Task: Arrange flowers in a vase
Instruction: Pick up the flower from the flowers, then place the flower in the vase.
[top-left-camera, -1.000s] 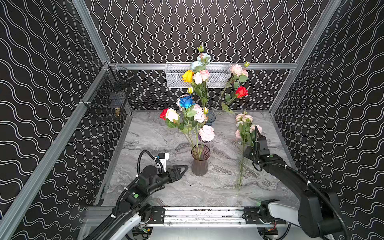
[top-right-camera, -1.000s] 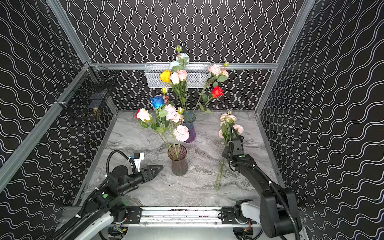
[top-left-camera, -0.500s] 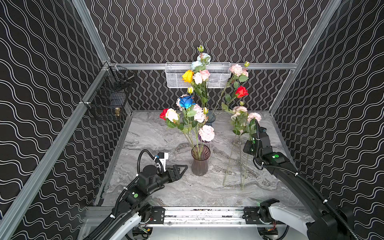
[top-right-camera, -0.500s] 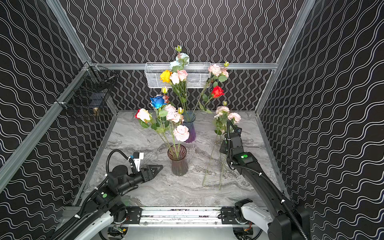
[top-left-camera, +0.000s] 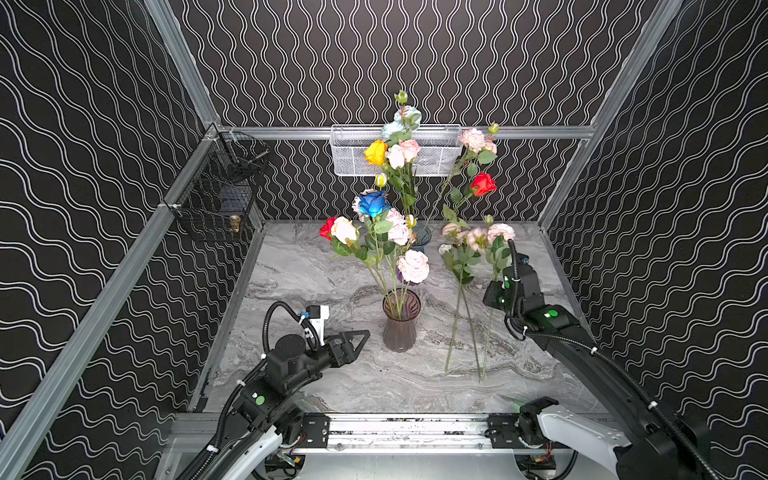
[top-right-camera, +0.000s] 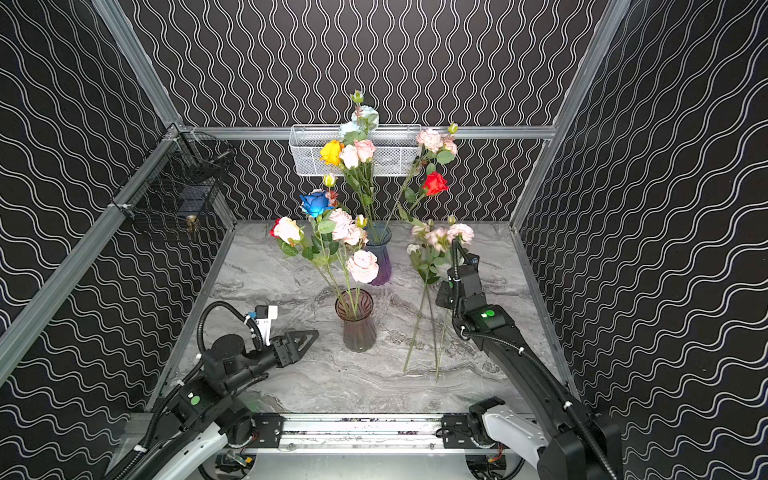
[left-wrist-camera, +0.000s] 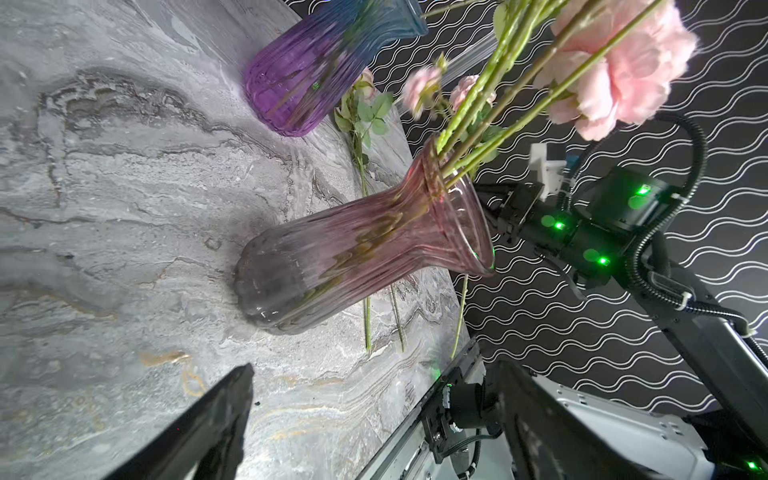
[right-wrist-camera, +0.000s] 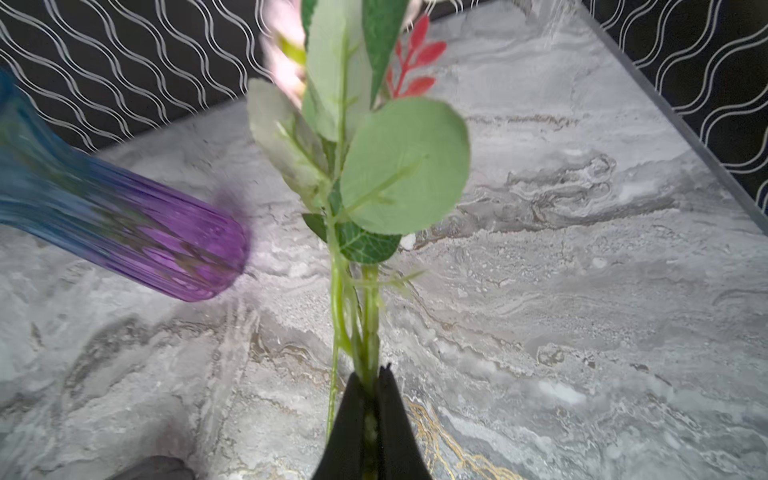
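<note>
Right wrist view: right hand clamping shut on pink spray stems, holding it upright beside purple vase, not yet inserted. Pink vase and purple vase already carrying blooms. Left hand gaping wide, empty. Judging task nearly done.

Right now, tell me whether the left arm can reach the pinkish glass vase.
Probably yes: the left pincer is open, empty and pointed at the pinkish glass vase across bare marble tabletop, with nothing between.

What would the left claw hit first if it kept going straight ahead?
Probably the smoky pink vase: the left gripper points at its lower body, nothing between them, though depth is uncertain.
</note>
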